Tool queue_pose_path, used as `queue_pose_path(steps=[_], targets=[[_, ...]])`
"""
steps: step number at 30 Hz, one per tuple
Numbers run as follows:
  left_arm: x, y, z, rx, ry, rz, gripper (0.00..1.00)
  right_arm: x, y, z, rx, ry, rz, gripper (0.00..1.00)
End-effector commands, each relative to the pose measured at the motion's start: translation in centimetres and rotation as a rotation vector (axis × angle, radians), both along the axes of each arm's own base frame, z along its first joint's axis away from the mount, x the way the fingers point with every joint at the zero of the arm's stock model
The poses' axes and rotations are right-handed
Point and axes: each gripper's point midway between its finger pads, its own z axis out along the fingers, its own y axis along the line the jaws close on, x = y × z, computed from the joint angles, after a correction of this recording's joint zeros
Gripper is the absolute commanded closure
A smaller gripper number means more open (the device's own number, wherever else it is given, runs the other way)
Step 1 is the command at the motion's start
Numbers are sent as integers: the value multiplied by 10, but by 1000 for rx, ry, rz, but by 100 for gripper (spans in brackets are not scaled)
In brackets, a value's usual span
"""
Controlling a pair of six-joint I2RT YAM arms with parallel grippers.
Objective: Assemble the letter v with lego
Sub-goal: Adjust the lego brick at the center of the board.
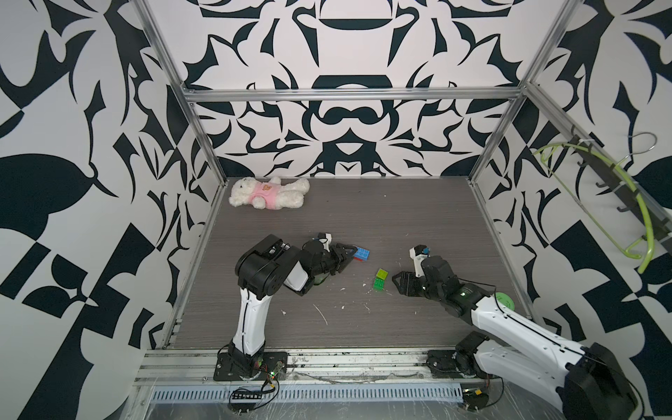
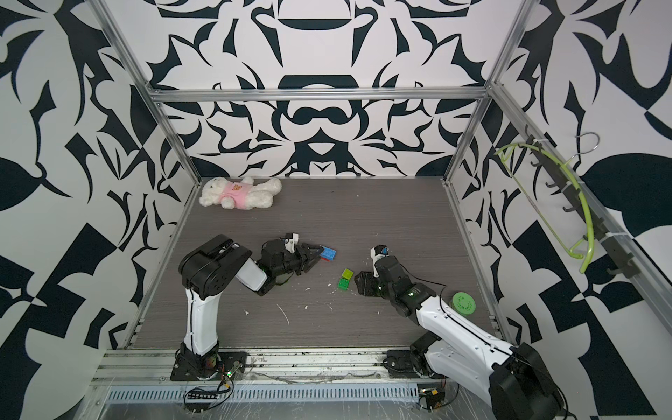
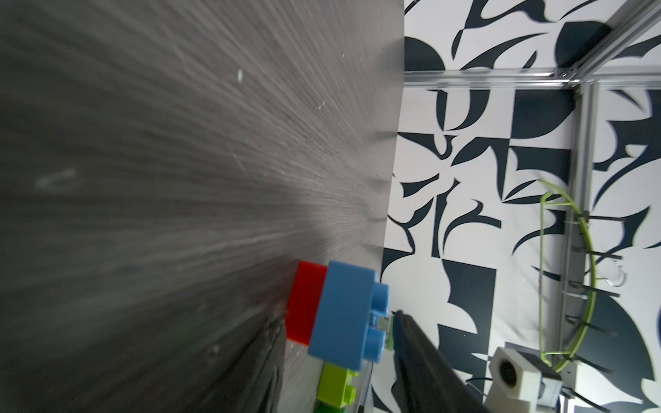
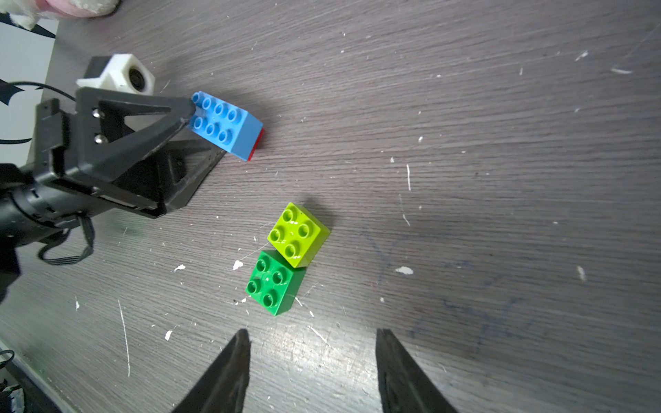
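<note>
Tabletop, blue brick endwise at left claw

My claw hovers near the lime-green brick, fingers spread, nothing between them. The green brick touches the lime one on my side. On its far side, well apart, the left gripper has a fingertip on the blue brick, which sits on a red brick.

The long brick lies left of and behind two touching square bricks (bear far back-left).
</note>
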Motion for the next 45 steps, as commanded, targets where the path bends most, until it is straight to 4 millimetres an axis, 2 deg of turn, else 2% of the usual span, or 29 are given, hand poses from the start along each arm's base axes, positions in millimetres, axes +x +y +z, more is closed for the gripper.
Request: queue_pose_path(steps=[1,4,9,16,22,29,35,41,45], targets=[[-4,8,-20,-1,40,53,51,-2,4,3,37,-10,3,42],[-3,10,-17,8,26,68,55,-6,4,-3,38,7,8,43],[1,4,-18,6,24,47,51,-7,6,-9,23,17,21,44],[8,5,-22,27,9,49,53,-2,11,-12,16,28,25,45],[12,2,-23,31,2,40,56,10,19,-18,-12,64,3,41],[12,1,-22,24,3,37,63,28,40,-19,-17,59,6,39],[11,2,-23,9,8,42,68,42,40,-25,-88,109,-41,39],[10,5,-24,8,3,45,68,48,43,-28,-73,143,-114,39],[8,8,-25,16,-12,54,69,54,41,-26,-155,124,-142,41]])
